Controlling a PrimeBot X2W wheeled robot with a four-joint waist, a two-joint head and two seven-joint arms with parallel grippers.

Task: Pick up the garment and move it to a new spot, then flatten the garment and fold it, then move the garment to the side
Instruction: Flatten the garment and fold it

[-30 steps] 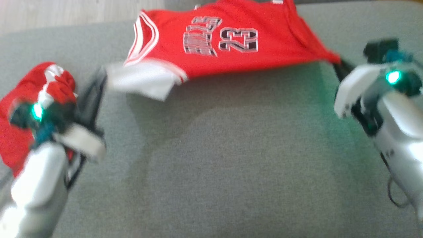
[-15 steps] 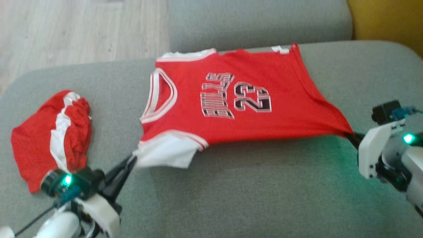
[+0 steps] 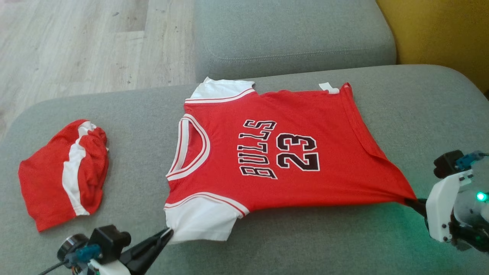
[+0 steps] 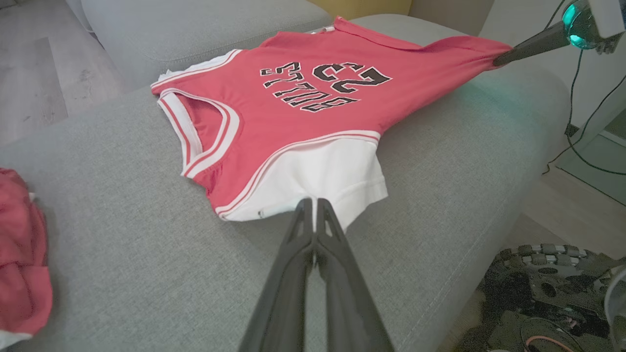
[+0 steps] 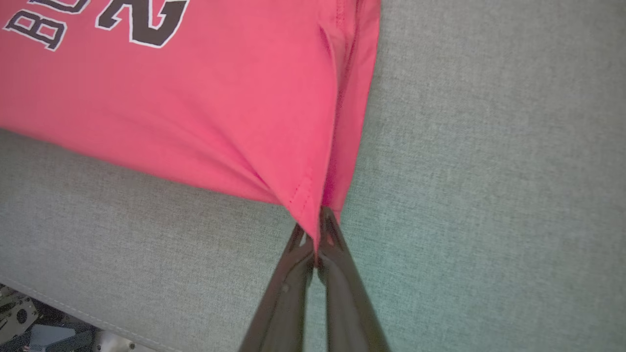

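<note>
The garment (image 3: pixel 275 152) is a red jersey with white sleeves and black "BULLS 23" lettering, stretched out face up on the grey sofa seat (image 3: pixel 267 236). My left gripper (image 3: pixel 168 232) is shut on the edge of the near white sleeve (image 4: pixel 318 181), at the lower left of the head view. My right gripper (image 3: pixel 410 201) is shut on the jersey's near hem corner (image 5: pixel 313 215), which is pulled into a taut point. In the left wrist view the garment (image 4: pixel 313 102) runs away towards the right gripper (image 4: pixel 499 60).
A crumpled red and white pair of shorts (image 3: pixel 63 172) lies on the seat to the left. A grey back cushion (image 3: pixel 290 34) stands behind, with wooden floor (image 3: pixel 76 42) at the far left and a yellow surface (image 3: pixel 439 34) at the far right. The seat's front edge drops to cables and gear (image 4: pixel 547 293).
The head camera has tilted, so the whole picture shifted down. Both grippers keep their hold on the jersey, which now lies flatter and more spread out on the seat.
</note>
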